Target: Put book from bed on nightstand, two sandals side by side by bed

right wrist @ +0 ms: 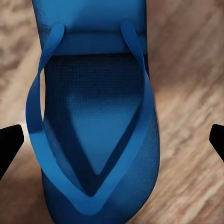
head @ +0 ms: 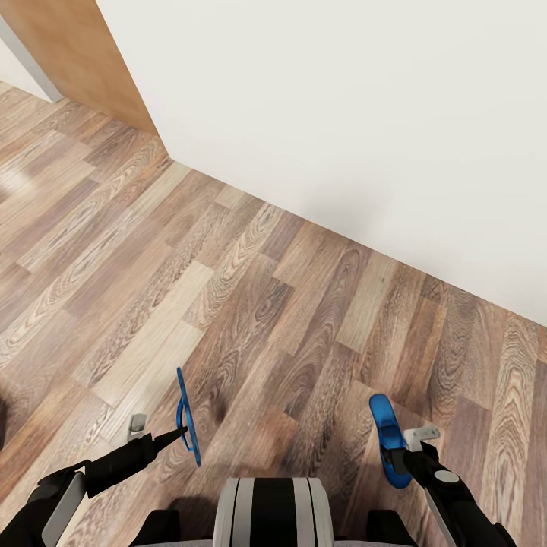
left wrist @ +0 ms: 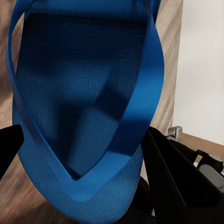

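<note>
I hold one bright blue sandal in my left gripper, above the wood-plank floor. In the head view the left sandal [head: 188,414] hangs edge-on with my left gripper [head: 179,434] shut on it. The right sandal [head: 387,439] shows its top face, between the open fingers of my right gripper [head: 401,453]. The left wrist view has the left sandal [left wrist: 84,102] and its straps close up between the black fingers [left wrist: 179,179]. Seen from the right wrist, the right sandal [right wrist: 93,121] lies between the dark fingertips [right wrist: 9,144]. The book, the bed and the nightstand are out of view.
A white wall [head: 342,114] runs diagonally across the view ahead, close on the right. A brown wooden door [head: 83,53] stands at the far left end of it. Wood-plank floor [head: 190,266] stretches ahead and to the left. My trunk [head: 272,509] is at the bottom.
</note>
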